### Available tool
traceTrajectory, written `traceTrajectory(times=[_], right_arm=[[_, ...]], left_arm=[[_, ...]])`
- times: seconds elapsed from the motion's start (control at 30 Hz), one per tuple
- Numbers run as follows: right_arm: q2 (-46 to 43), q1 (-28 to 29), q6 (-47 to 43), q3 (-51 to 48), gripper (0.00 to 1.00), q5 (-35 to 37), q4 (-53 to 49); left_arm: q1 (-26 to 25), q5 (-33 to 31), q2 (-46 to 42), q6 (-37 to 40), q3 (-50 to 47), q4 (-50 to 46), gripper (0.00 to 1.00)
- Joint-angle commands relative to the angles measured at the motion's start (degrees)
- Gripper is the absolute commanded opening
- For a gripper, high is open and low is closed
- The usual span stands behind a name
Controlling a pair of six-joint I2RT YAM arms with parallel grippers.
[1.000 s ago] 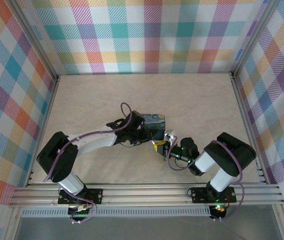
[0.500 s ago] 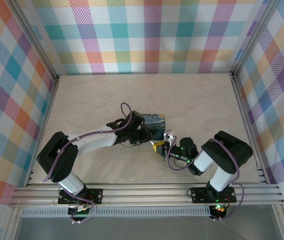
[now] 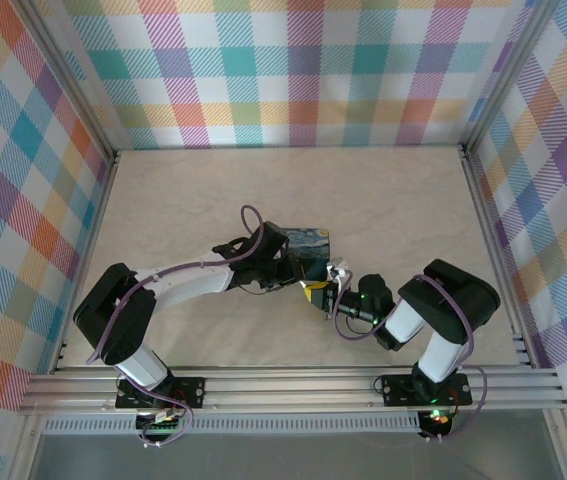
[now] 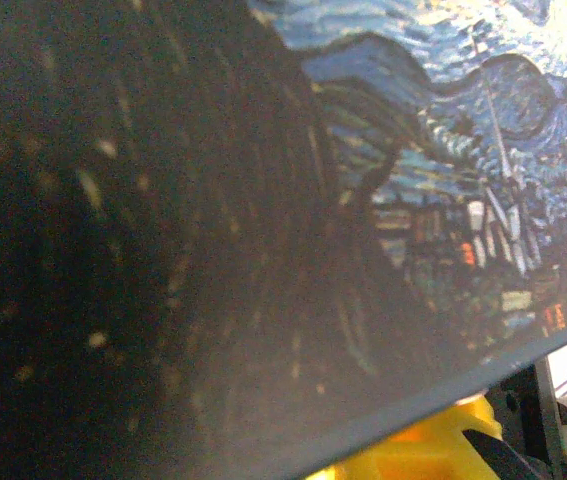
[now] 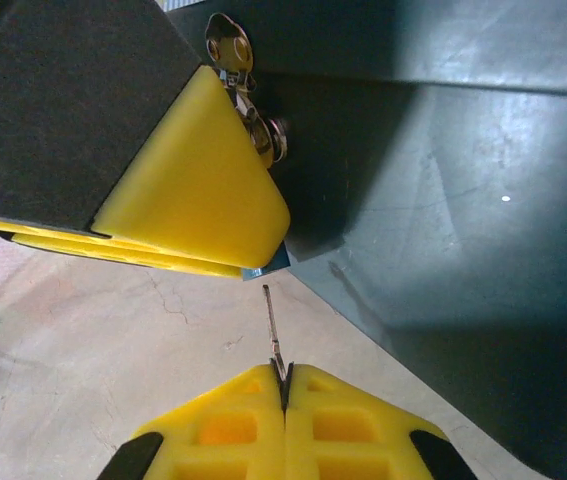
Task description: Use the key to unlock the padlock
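The table (image 3: 413,200), a pale marbled surface, is sitting inside plaid-papered walls (image 3: 293,70). Aluminium rails (image 3: 293,385) are running along its near edge.

The left end effector (image 3: 298,272), on an arm reaching in from the near-left corner, is lying against the near side of the dark-blue starry-night box (image 3: 311,240) at the table's middle. The box is crowding the left wrist view, so it cannot be told whether this end effector is gripping anything. In the right wrist view one yellow finger (image 5: 198,170) of it is pressing against the box's dark face. Pale metal pieces (image 5: 261,130) are showing along the finger's upper edge. A sliver of blue, taken as the padlock (image 5: 264,271), is peeking from under its tip.

The key (image 5: 272,325), a thin pale blade, is pointing at that blue sliver, just short of it and not touching. The right end effector (image 5: 283,378), reaching in from the near-right corner, is clenching the key between its closed yellow fingers.
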Motion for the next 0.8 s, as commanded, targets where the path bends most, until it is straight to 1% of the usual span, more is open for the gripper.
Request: traceTrajectory(times=[0.0,0.23,0.77], right_arm=[[0.81,0.37,0.74,0.72,0.00,0.43,3.41],[0.88,0.35,0.68,1.03,0.00,1.22,3.41],[0.97,0.37,1.16,2.08,0.00,-0.43,3.41]], left_arm=[[0.53,0.96,-1.48,0.68,1.67,0.24,0.20],[0.54,1.02,-1.41,0.60,1.65,0.32,0.20],[0.51,1.22,-1.21,0.58,1.67,0.50,0.20]])
